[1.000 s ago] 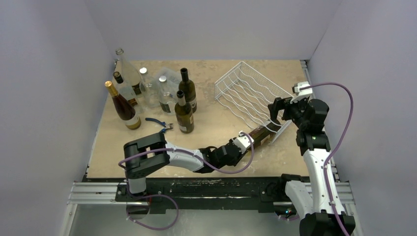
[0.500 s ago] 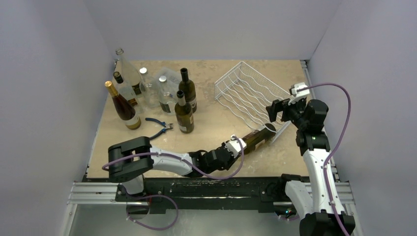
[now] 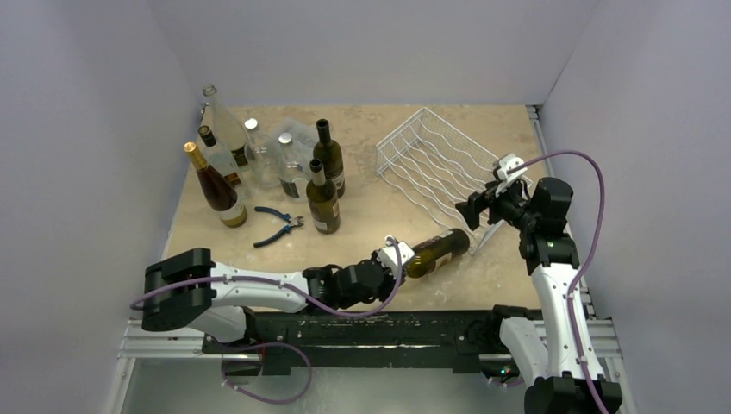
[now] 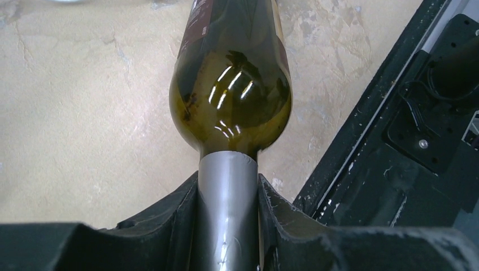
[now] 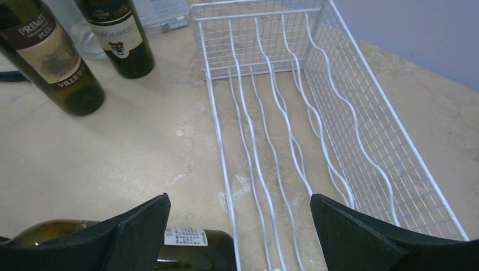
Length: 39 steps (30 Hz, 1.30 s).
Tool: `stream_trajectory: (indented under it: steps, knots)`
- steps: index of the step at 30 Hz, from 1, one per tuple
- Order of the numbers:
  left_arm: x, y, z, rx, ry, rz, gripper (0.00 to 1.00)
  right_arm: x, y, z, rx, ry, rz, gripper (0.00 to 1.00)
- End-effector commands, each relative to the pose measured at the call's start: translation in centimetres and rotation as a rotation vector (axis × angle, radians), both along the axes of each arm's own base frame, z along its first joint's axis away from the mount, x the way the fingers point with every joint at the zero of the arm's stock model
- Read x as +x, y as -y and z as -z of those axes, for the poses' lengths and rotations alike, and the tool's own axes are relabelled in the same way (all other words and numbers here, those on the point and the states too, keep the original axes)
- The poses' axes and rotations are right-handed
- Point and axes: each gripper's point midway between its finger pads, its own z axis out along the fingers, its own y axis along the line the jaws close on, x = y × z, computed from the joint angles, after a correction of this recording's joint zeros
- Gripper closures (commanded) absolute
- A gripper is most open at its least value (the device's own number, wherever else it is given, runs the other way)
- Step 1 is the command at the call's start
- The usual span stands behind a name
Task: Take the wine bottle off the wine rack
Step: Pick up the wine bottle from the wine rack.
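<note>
A dark green wine bottle (image 3: 438, 248) is held aslant with its neck raised off the table, just off the near left corner of the white wire wine rack (image 3: 431, 164). My left gripper (image 3: 395, 257) is shut on its silver-foiled neck (image 4: 228, 203), with the bottle's body (image 4: 231, 90) stretching away from it. My right gripper (image 3: 477, 207) is open and empty above the rack's near end. In the right wrist view the rack (image 5: 294, 113) holds no bottles, and the bottle's base (image 5: 192, 248) lies at its left edge between the fingers.
Several upright bottles (image 3: 323, 203) stand at the back left, with blue-handled pliers (image 3: 276, 226) lying near them. The black base rail (image 4: 395, 124) runs close along the bottle's right side in the left wrist view.
My left arm has pulled the bottle leftward and toward the near edge, out of the rack's corner. My right gripper has shifted a little left over the rack.
</note>
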Motion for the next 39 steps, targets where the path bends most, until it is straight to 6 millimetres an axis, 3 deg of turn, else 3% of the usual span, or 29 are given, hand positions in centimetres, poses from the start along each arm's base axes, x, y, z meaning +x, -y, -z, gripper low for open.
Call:
stream_trajectory:
  steps: [1,8,15,20,25,28,39]
  knots:
    - [-0.6,-0.7,-2.6,-0.07,-0.048,-0.024,1.0,-1.2,-1.7,-1.1,-0.019,0.037,-0.134,0.01]
    - [-1.5,-3.0,-3.1,-0.043,-0.119,-0.051,1.0,-2.5,-3.3,-0.4,-0.015,0.015,-0.263,0.01]
    - [-2.2,-4.8,-4.1,0.007,-0.215,-0.079,1.0,-5.1,-6.5,1.2,-0.074,0.008,-0.503,0.01]
    - [-2.4,-5.4,-5.1,-0.031,-0.313,-0.072,1.0,-7.6,-8.6,3.0,-0.161,0.073,-0.702,0.01]
    - [-2.5,-5.8,-6.3,-0.067,-0.391,-0.07,1.0,-11.7,-10.0,4.4,-0.209,0.213,-0.965,0.01]
    - [-2.6,-5.7,-7.1,-0.081,-0.42,-0.06,1.0,-13.1,-10.7,4.6,-0.199,0.25,-1.043,0.01]
    - [-3.0,-2.7,-9.2,-0.084,-0.49,0.012,1.0,-12.3,-13.2,7.1,-0.275,0.198,-1.082,0.01]
